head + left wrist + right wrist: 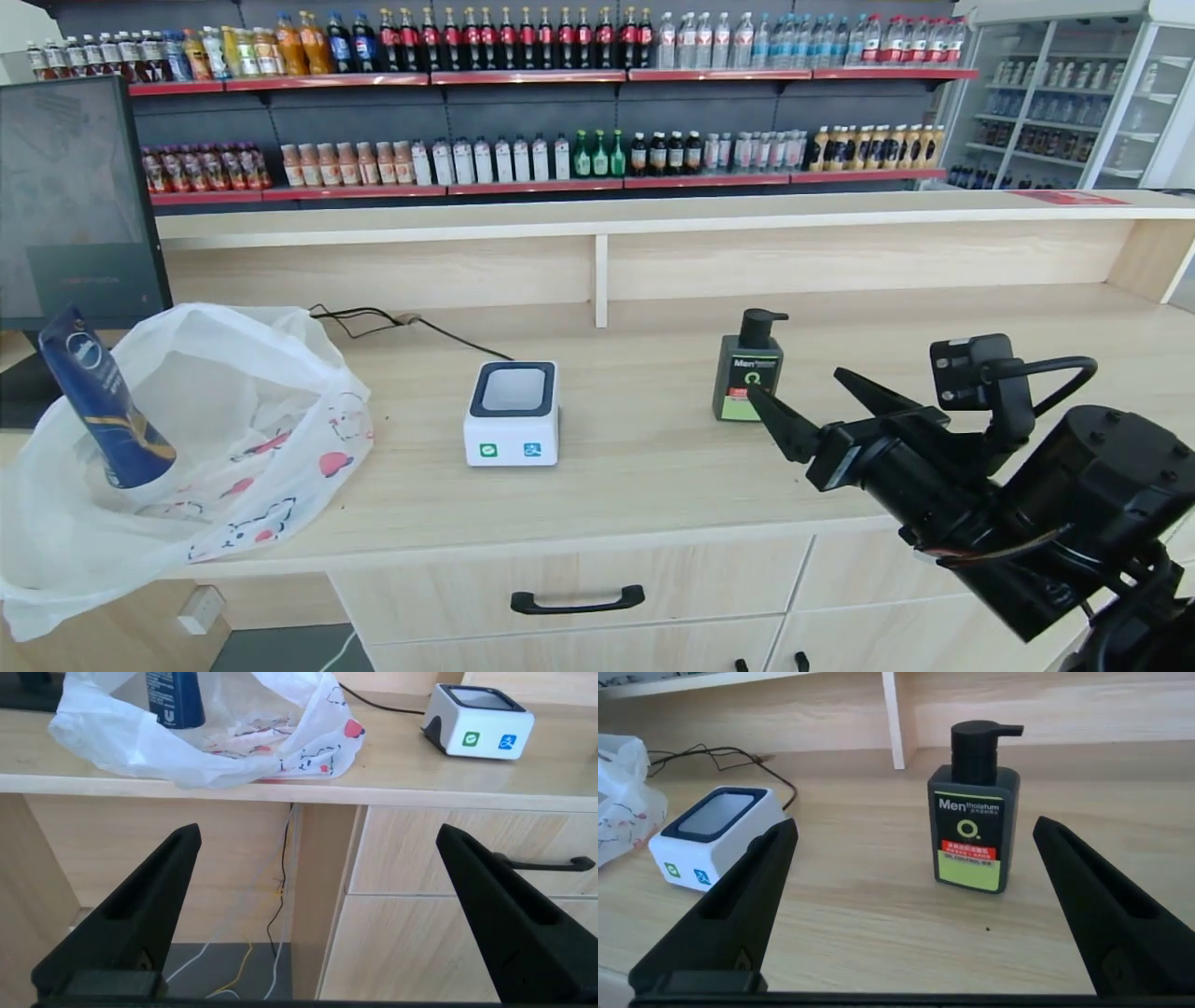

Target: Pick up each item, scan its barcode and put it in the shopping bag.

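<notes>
My right gripper (795, 385) spread wide, facing the pump bottle

The dark squat bottle with a black pump head and a green label (973, 812) stands upright on the pale wooden counter (653, 467), just ahead of my right fingertips and in line with the gap between them, untouched. To its left sits the white box scanner with a dark-framed window (512, 413). Farther left, the translucent white plastic shopping bag with red and black prints (233, 420) holds a blue tube (103, 401). My left gripper (318, 831) hangs released and empty, low before the cabinet front.
</notes>
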`<state>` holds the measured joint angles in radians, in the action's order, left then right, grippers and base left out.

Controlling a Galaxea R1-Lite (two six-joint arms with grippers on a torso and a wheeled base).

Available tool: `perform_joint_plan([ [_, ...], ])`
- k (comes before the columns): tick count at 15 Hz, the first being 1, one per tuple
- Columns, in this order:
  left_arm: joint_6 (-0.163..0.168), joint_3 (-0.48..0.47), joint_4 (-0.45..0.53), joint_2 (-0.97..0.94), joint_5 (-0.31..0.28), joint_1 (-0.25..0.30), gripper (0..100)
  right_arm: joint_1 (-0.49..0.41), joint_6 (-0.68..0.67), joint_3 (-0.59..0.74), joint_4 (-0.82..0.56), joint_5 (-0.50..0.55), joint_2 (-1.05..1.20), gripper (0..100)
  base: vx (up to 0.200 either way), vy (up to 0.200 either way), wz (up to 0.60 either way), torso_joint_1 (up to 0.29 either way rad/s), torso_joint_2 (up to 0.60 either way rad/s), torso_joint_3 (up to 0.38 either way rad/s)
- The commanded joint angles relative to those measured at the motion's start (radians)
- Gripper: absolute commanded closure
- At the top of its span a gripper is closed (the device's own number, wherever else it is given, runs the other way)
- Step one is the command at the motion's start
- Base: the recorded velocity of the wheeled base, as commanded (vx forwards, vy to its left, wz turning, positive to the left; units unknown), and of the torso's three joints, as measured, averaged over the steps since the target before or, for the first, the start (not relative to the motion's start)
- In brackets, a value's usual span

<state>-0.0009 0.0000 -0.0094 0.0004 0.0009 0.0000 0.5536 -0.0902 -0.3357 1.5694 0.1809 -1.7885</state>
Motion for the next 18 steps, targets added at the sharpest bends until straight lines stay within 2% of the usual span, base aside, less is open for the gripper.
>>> perform_joint_plan([
  [1, -0.001, 0.0, 0.0, 0.0, 0.001, 0.0, 0, -0.021, 0.0, -0.009, 0.001, 0.0, -0.035, 0, 0.0, 0.0, 0.0, 0.0, 0.0, 0.0],
  [4, -0.001, 0.0, 0.0, 0.0, 0.001, 0.0, 0, -0.083, 0.0, -0.083, 0.001, 0.0, -0.106, 0, 0.0, 0.0, 0.0, 0.0, 0.0, 0.0],
  [10, -0.001, 0.0, 0.0, 0.0, 0.001, 0.0, 0, -0.086, -0.014, -0.169, 0.001, 0.0, -0.221, 0, 0.0, 0.0, 0.0, 0.0, 0.0, 0.0],
  [13, -0.001, 0.0, 0.0, 0.0, 0.001, -0.002, 0, -0.1, -0.022, -0.177, 0.001, 0.0, -0.241, 0, 0.0, 0.0, 0.0, 0.0, 0.0, 0.0],
  [16, -0.004, 0.0, 0.0, 0.0, 0.001, 0.0, 0, -0.167, -0.026, -0.184, 0.001, 0.0, -0.241, 0, 0.0, 0.0, 0.0, 0.0, 0.0, 0.0],
  [18, -0.004, 0.0, 0.0, 0.0, 0.001, 0.0, 0, -0.178, -0.026, -0.19, 0.001, 0.0, -0.244, 0, 0.0, 0.0, 0.0, 0.0, 0.0, 0.0],
])
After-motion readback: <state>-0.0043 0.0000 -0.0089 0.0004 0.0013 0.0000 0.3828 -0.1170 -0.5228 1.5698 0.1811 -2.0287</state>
